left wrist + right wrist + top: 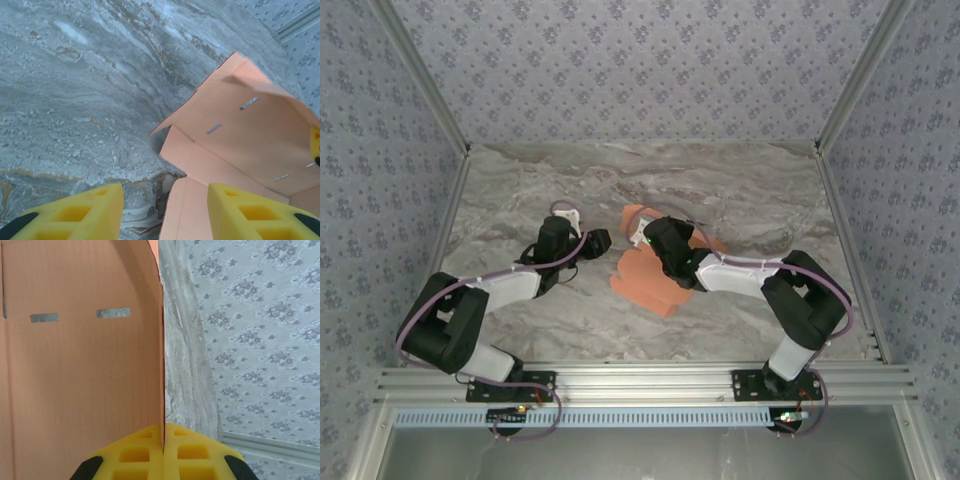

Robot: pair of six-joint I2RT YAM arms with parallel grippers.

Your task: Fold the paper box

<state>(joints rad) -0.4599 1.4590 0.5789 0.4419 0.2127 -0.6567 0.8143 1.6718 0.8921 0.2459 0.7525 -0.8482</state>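
Observation:
The paper box (650,278) is a salmon-orange die-cut card sheet with slots, lying part-raised mid-table. My right gripper (655,240) is shut on one upright panel of it; in the right wrist view the card's edge (162,365) runs straight down into the closed yellow fingertips (163,440). My left gripper (592,243) hovers just left of the sheet, open. In the left wrist view its yellow fingers (85,210) stand apart, with the paper box (235,140) ahead and one flap (187,210) reaching between them, untouched.
Grey marbled tabletop (520,200) lies all around the sheet. Patterned walls (650,60) close in the back and sides, with metal rails (850,85) at the corners. An aluminium frame (640,380) runs along the near edge by the arm bases.

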